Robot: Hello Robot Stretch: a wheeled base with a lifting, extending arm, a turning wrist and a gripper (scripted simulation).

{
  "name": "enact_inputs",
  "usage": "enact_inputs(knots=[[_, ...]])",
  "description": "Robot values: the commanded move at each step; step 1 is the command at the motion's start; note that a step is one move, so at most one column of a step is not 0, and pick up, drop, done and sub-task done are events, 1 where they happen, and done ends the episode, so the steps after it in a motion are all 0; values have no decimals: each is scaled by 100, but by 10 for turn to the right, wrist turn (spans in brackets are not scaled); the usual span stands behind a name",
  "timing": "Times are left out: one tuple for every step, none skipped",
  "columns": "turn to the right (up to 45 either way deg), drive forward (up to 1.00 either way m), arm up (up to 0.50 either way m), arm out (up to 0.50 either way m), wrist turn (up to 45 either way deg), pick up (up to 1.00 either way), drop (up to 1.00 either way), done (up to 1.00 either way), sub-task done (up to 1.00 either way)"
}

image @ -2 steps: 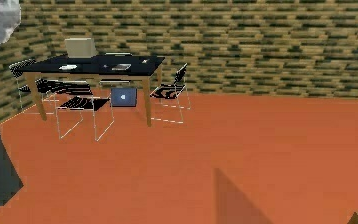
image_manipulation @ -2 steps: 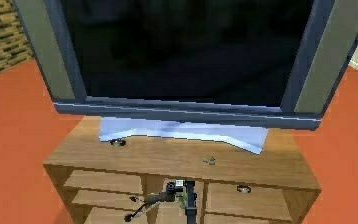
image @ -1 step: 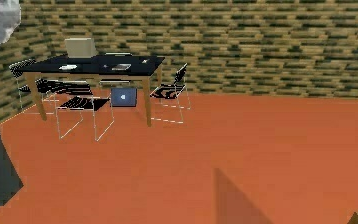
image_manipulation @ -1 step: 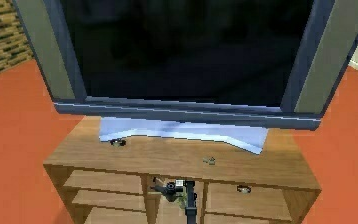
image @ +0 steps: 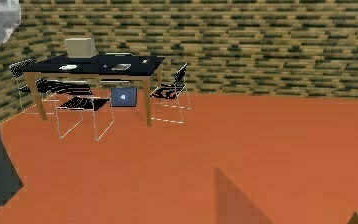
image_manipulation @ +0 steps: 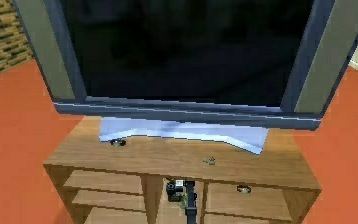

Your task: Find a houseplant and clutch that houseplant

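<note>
My arm's dark bar rises from the arm side view's bottom edge, and the gripper (image_manipulation: 176, 189) sits at its end, in front of the upper shelf of a wooden TV stand (image_manipulation: 87, 160). Its far end lies against the stand's front, so I cannot tell whether it holds anything. A large flat-screen television (image_manipulation: 187, 50) on a pale grey foot (image_manipulation: 177, 130) stands on the stand. Two tiny objects lie on the stand's top, a dark one (image_manipulation: 115, 143) to the left and a pale one (image_manipulation: 211, 157) to the right. A small dark thing (image_manipulation: 244, 188) lies in the right shelf compartment.
In the forward view a dark-topped table (image: 97, 68) with wooden legs stands at the back left, with a tan box (image: 80, 47) and papers on it. Wire-frame chairs (image: 84, 110) surround it, and a blue flat thing (image: 124, 96) stands under the table. Brick walls (image: 267, 50) close the room, with open orange floor (image: 237, 150) ahead.
</note>
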Motion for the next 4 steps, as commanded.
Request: enact_inputs(knots=[[0, 0, 0, 0, 180, 0, 0, 0, 0], [0, 0, -30, 0, 0, 0, 0, 0, 0], [0, 0, 0, 0, 0, 100, 0, 0, 0], [0, 0, 10, 0, 0, 0, 0, 0, 0]])
